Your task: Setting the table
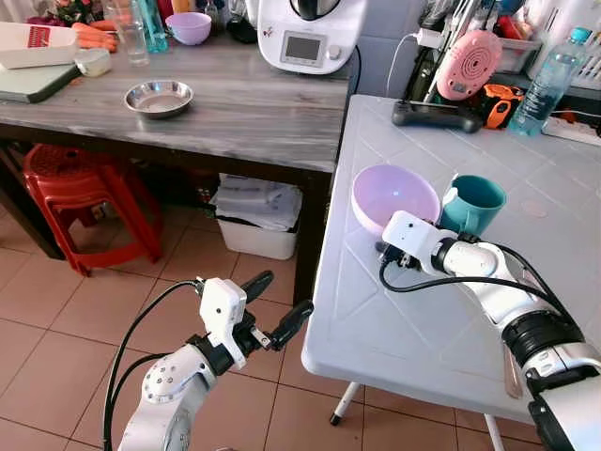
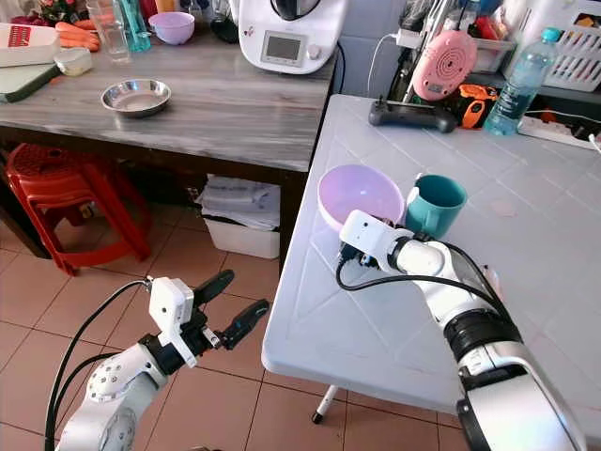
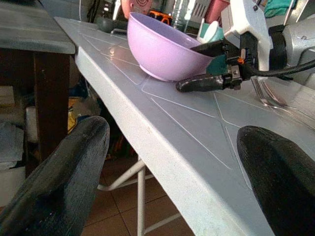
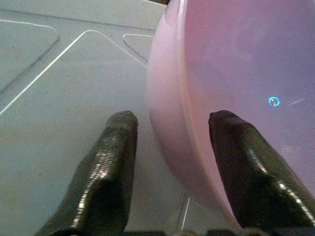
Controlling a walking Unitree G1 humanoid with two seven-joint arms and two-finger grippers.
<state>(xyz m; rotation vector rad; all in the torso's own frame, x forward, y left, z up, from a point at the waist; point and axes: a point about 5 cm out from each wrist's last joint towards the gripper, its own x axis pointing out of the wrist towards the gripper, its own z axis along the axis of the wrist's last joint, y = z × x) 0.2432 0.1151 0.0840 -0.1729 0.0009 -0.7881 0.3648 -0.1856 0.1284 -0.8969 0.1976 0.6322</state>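
Observation:
A lilac plastic bowl [image 1: 394, 193] stands near the left edge of the white folding table [image 1: 423, 319], touching a teal cup [image 1: 472, 202] on its right. My right gripper [image 4: 170, 115] is at the bowl's near rim. It is open, with one finger [image 4: 110, 162] outside the wall and the other inside the bowl. A metal fork [image 3: 268, 96] lies on the table beside my right forearm. My left gripper [image 1: 282, 296] hangs open and holds nothing, over the floor below the table's left edge.
To the left stands a grey wooden counter [image 1: 244, 113] with a steel dish [image 1: 159, 97] and a white kitchen machine [image 1: 310, 33]. Under it are red stools [image 1: 80, 193] and a white bin [image 1: 255, 221]. A black controller [image 1: 437, 115] and a water bottle [image 1: 554, 80] sit at the table's far side.

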